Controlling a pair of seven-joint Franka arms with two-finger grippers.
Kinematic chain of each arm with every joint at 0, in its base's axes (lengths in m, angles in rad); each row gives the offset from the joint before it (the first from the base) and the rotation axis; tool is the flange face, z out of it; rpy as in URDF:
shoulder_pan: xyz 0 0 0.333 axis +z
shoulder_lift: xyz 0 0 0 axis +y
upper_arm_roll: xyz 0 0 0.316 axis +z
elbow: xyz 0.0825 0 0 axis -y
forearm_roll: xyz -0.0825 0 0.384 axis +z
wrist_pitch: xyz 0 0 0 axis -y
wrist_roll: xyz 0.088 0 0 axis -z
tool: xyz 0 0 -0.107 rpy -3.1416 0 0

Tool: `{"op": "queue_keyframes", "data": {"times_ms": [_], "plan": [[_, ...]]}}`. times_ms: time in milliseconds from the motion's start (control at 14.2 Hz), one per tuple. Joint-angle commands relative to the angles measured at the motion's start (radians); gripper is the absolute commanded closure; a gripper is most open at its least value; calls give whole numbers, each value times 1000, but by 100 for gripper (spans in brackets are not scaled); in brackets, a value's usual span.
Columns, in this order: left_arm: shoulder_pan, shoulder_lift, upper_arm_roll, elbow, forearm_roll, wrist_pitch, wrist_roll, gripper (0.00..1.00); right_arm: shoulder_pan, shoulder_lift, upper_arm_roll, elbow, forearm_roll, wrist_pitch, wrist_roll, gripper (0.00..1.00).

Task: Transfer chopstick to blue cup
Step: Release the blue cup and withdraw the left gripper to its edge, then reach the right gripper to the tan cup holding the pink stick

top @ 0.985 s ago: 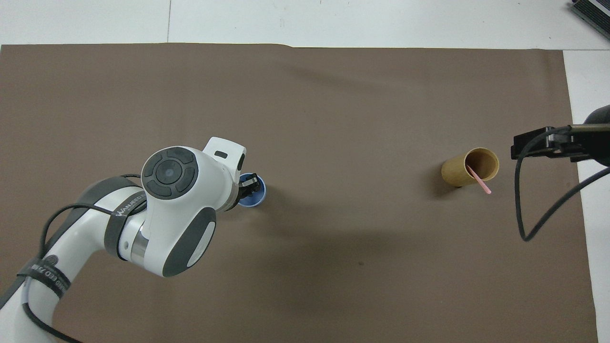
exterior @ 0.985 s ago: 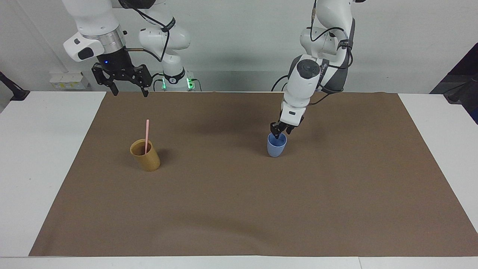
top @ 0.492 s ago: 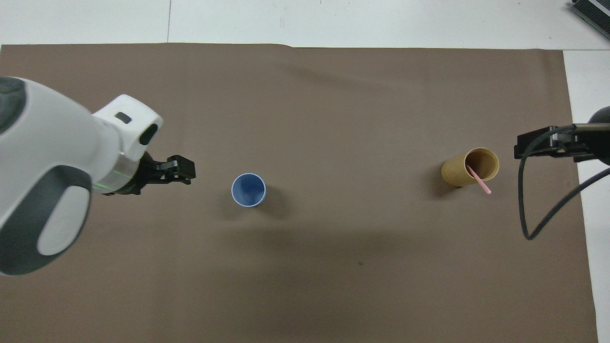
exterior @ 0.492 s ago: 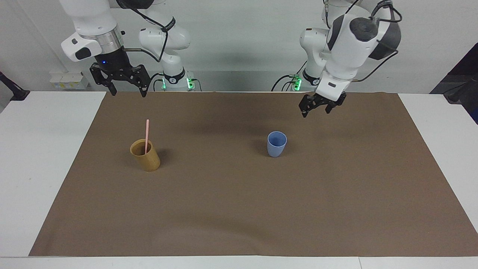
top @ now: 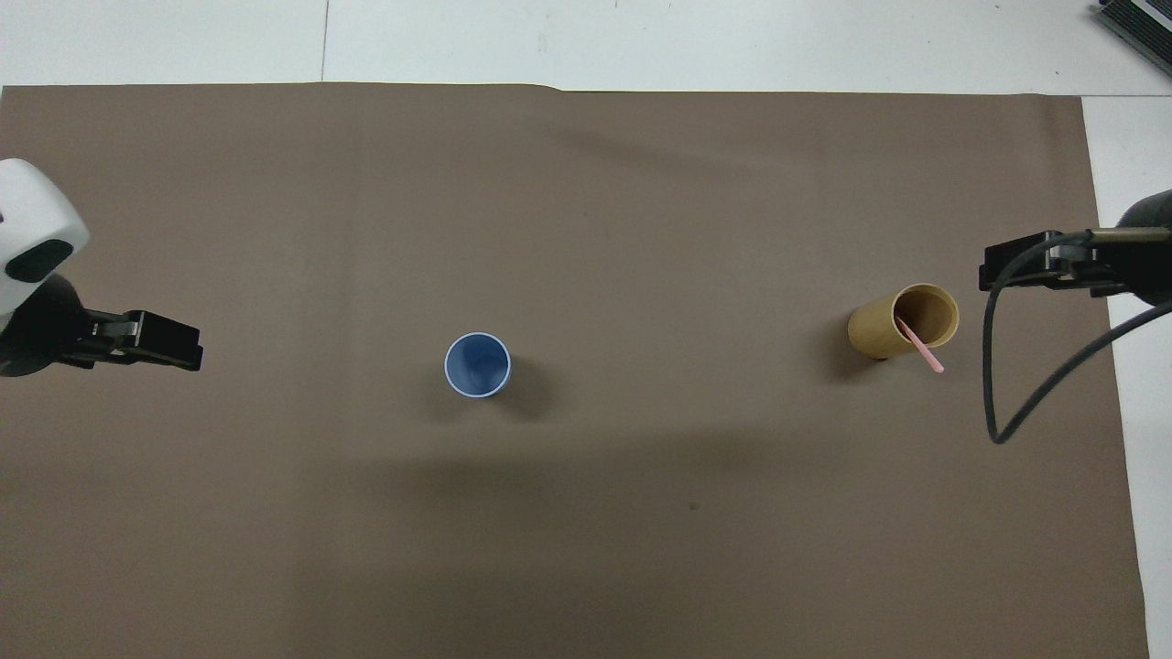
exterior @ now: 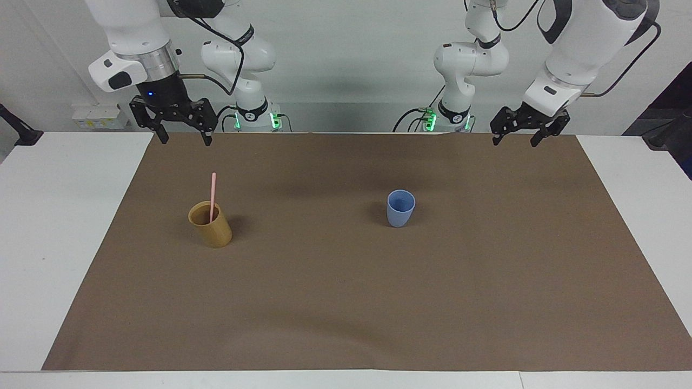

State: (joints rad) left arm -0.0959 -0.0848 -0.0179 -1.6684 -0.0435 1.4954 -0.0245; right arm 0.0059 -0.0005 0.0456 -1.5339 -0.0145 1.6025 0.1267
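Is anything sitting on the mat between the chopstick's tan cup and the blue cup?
Nothing visible. The chopstick stands in the tan cup toward the right arm's end; bare brown mat runs from it to the blue cup. Both end effectors hang open high above the mat's two ends.

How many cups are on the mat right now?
2. The blue cup stands upright mid-mat, toward the left arm's end. The tan cup stands toward the right arm's end, with the chopstick in it. No others are in view.
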Motion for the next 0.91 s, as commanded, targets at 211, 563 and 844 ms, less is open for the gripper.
{"op": "queue_keyframes", "data": {"times_ms": [211, 563, 844], "plan": [[27, -4, -8, 73, 22, -102, 38, 0, 0, -1, 5, -110, -1, 118, 14, 0], [41, -4, -8, 73, 22, -83, 37, 0, 23, 2, 8, -201, -34, 234, 17, 0], [44, -4, 3, 76, 22, -73, 37, 0, 51, 7, 8, -264, -45, 303, 42, 0]]}}
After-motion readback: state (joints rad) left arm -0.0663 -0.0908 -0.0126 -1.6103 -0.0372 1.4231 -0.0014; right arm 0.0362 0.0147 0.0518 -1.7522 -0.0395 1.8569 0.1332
